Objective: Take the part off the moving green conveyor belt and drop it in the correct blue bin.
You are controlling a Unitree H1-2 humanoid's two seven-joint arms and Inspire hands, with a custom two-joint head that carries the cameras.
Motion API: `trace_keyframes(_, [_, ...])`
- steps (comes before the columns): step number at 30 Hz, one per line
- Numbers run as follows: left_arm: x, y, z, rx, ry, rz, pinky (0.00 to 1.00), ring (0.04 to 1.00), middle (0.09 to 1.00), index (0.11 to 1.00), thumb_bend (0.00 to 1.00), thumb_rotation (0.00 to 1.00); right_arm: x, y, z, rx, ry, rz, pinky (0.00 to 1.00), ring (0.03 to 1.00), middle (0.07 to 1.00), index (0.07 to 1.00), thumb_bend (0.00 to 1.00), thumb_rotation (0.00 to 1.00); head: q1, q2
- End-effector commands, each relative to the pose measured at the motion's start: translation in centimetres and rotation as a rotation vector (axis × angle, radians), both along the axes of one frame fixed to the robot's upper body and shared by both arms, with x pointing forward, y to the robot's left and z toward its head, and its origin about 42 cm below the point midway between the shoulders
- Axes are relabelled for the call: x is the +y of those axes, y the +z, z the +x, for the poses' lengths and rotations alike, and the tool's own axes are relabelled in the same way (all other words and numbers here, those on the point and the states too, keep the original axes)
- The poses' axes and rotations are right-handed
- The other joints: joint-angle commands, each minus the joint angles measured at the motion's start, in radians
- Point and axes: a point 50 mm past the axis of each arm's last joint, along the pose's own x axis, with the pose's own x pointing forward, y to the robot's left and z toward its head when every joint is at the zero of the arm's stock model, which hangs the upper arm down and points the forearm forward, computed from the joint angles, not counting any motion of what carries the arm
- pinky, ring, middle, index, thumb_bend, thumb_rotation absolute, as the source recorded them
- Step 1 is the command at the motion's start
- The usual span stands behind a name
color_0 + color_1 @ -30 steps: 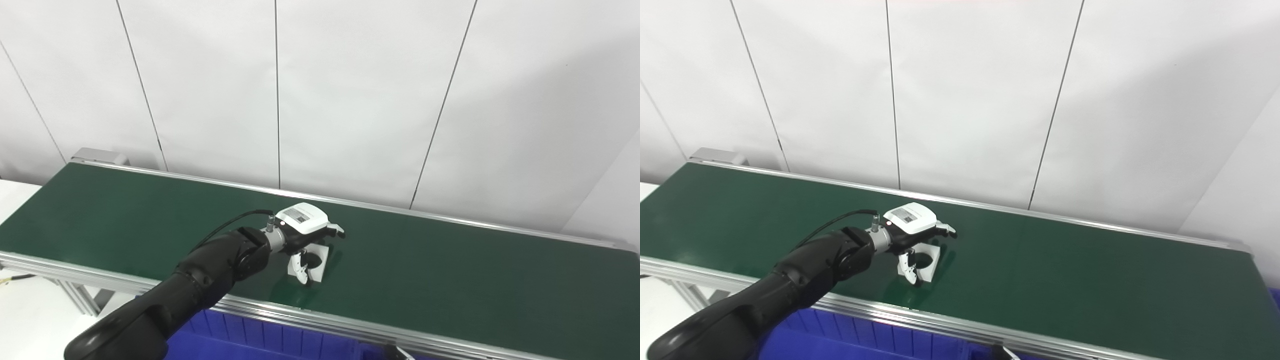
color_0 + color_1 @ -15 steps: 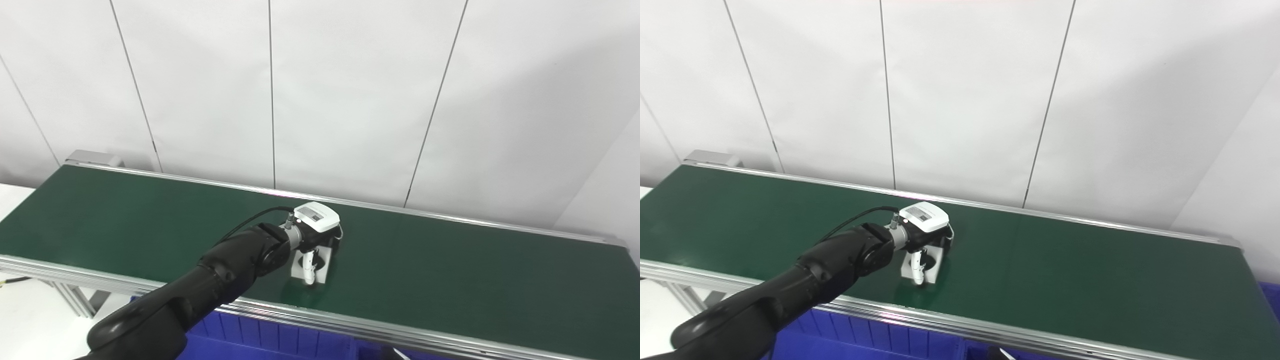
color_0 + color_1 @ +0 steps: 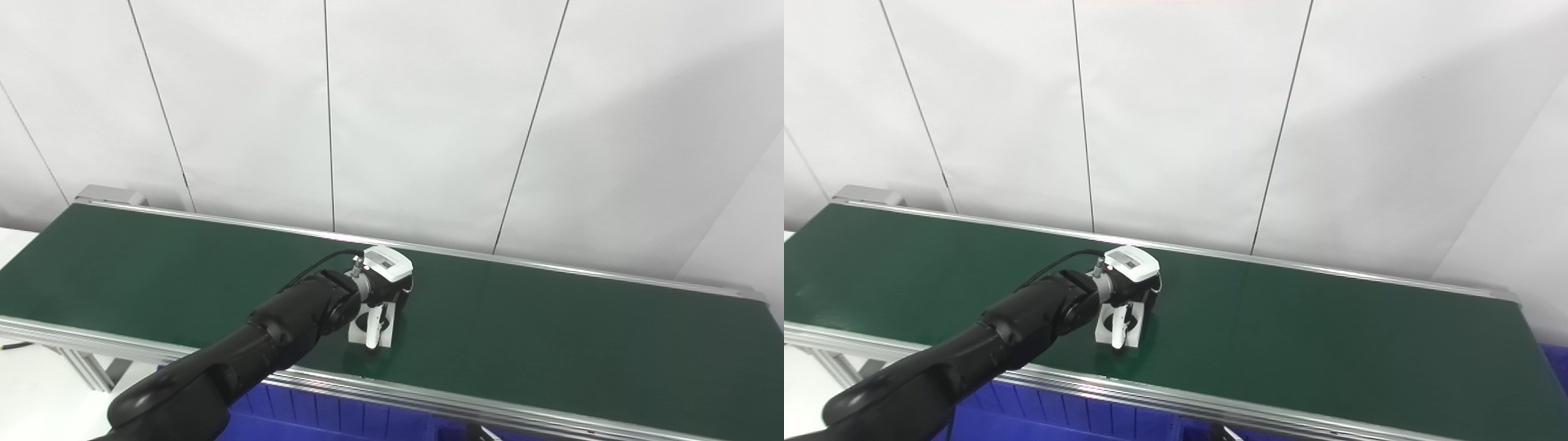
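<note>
My left hand [image 3: 383, 288] sits over the white part [image 3: 370, 324] on the green conveyor belt [image 3: 551, 331], about midway along its length and closer to the near rail. The fingers curl down over the far side of the part and the thumb [image 3: 373, 329] comes down its near face, so the hand looks closed around it, with the part resting on the belt and not yet lifted. I cannot tell how firmly the contact is made, because the white back of the hand hides most of the fingertips. My right hand is only just in view at the bottom edge.

The step, as I judge it, is securing the grasp before the lift. The part looks like a small blocky bracket with a round dark hole in its face, so I want the thumb pressing on flat wall and not slipping into that hole. Since the belt moves, I should squeeze and lift straight up promptly, without dragging sideways, or the part may twist in my grip. Once clear of the near rail, I carry it toward me to the blue bin [image 3: 343, 416] just below the belt's near edge; which bin is correct I cannot say from here.
</note>
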Motion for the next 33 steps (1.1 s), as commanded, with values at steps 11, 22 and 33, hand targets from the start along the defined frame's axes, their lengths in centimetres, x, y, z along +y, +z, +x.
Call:
trace_keyframes(11, [0.7, 5.9, 0.3, 0.074, 0.034, -0.077, 0.46, 0.533, 0.546, 0.463, 0.52, 0.0, -0.7, -0.2, 0.3, 0.021, 0.014, -0.003, 0.7, 0.765, 0.828, 0.839, 0.95, 0.92, 0.032, 0.002])
trace_keyframes(22, [1.3, 12.4, -2.9, 0.005, -0.039, -0.374, 0.4, 0.463, 0.499, 0.479, 0.52, 0.0, -1.2, 0.0, 0.8, 0.026, 0.013, 0.011, 0.71, 0.768, 0.833, 0.845, 0.95, 0.93, 0.069, 0.022])
trace_keyframes(33, [4.5, 11.3, -7.4, -0.063, 0.047, -0.711, 0.47, 0.479, 0.506, 0.468, 0.52, 0.0, -2.4, 0.2, 1.2, 0.027, 0.018, 0.01, 0.72, 0.779, 0.842, 0.852, 0.94, 0.96, 0.126, 0.052])
